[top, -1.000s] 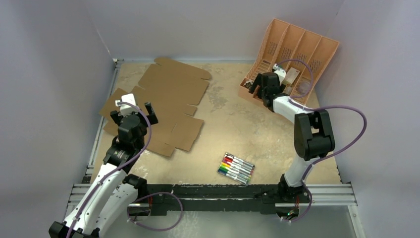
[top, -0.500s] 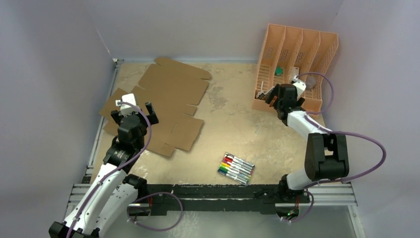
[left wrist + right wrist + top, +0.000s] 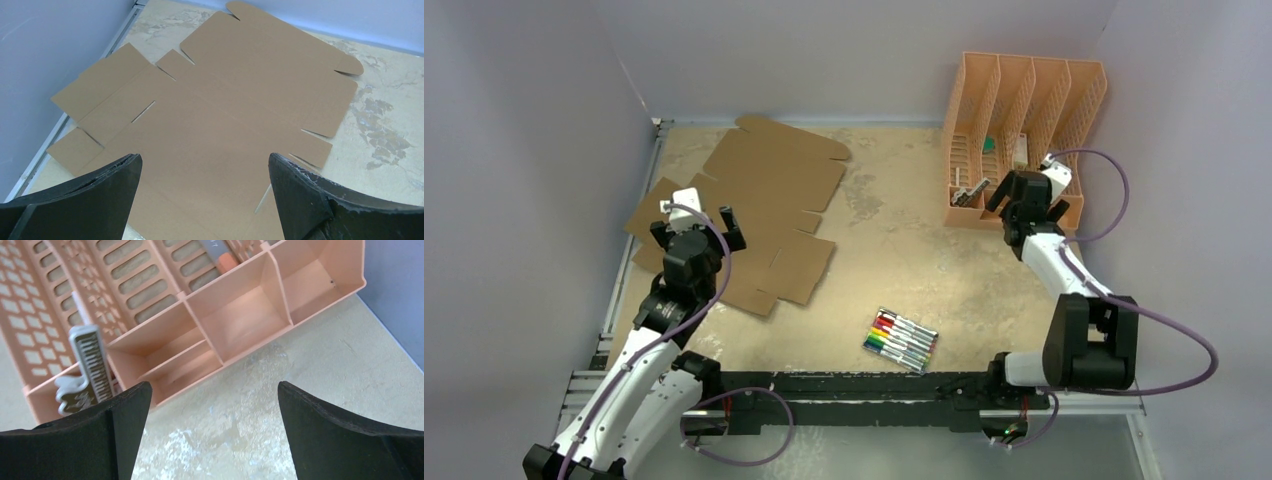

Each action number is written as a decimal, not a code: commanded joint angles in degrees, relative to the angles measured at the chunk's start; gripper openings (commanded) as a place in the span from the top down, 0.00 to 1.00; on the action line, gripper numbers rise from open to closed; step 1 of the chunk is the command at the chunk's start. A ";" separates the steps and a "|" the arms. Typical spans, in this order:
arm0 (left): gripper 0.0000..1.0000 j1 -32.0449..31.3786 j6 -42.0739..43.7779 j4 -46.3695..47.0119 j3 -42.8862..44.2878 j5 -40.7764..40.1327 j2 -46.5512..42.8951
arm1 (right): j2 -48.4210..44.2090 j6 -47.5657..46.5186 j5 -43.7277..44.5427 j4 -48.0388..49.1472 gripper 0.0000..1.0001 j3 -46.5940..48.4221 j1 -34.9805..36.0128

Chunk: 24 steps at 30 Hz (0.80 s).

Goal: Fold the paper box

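A: Left side?
B: Left arm [image 3: 639, 350] folded at elbow, left hand [image 3: 204, 159] spread wide, holding nothing.
A: Right?
B: Right arm [image 3: 1064, 270] folded at elbow, right hand [image 3: 214, 386] likewise wide, empty.

We see the paper box [image 3: 764, 205] as an unfolded brown cardboard sheet, flat on the table's far left.

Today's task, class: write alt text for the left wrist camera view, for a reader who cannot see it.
An unfolded paper box lies flat on a mottled tan table, its flaps and slits spread out. The left gripper, open, shows as two black fingers at the bottom corners.
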 commanded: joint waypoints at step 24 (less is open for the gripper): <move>0.09 -0.07 -6.75 8.37 30.52 23.21 64.40 | -8.12 -5.64 -27.63 6.31 0.01 -3.57 21.38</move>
